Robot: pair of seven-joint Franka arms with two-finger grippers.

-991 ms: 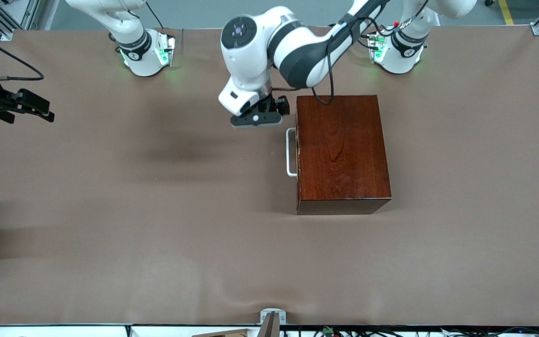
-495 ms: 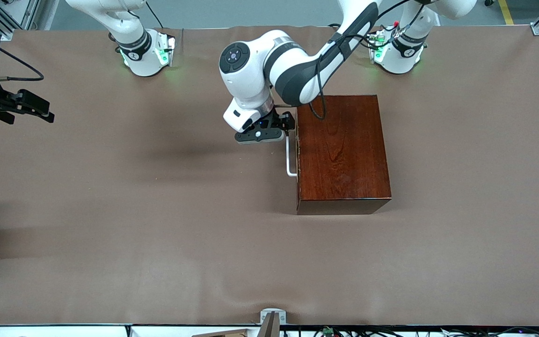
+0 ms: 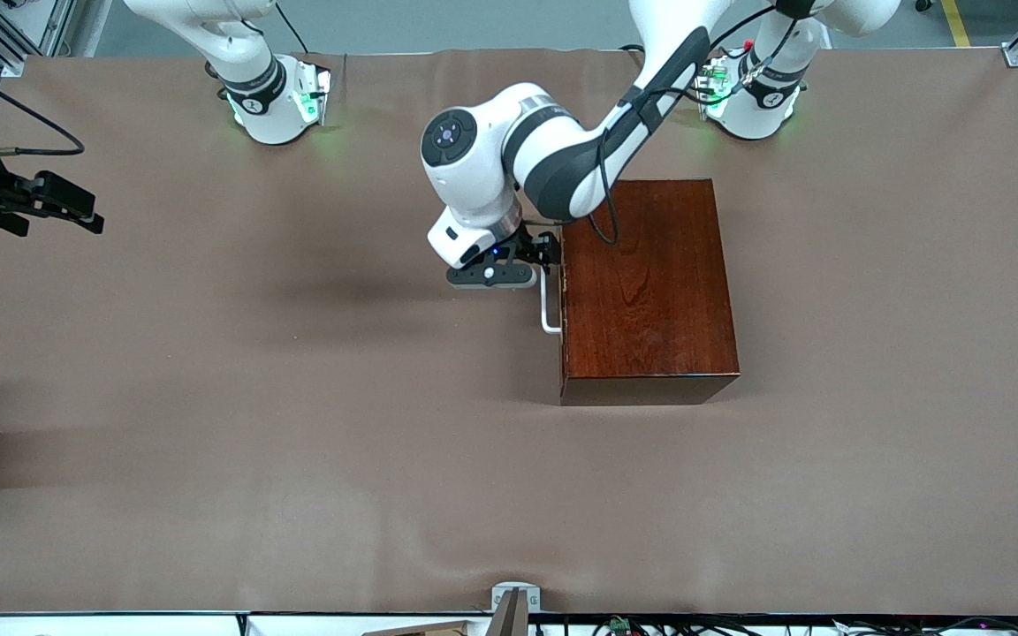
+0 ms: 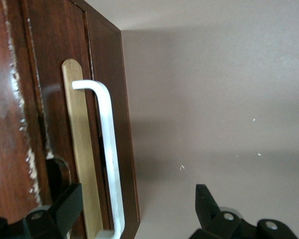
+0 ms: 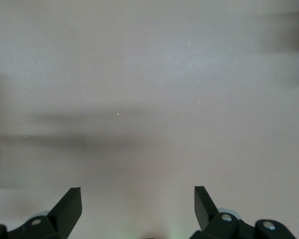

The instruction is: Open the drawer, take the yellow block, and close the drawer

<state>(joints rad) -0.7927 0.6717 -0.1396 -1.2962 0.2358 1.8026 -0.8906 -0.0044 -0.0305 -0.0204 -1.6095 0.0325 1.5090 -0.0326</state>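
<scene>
Both left gripper [image 4: 134,211] fingers, spread, apparently straddle the shut drawer's [image 4: 55,124] handle [image 4: 107,149].

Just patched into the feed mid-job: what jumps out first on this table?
The dark reddish-brown wooden box stands alone on the brown table, toward the left arm's end, its drawer shut. The left gripper is at the drawer's white handle, fingers open with one on each side of the bar in the wrist view. The right gripper waits open at the right arm's end, over bare table; no yellow block shows.
</scene>
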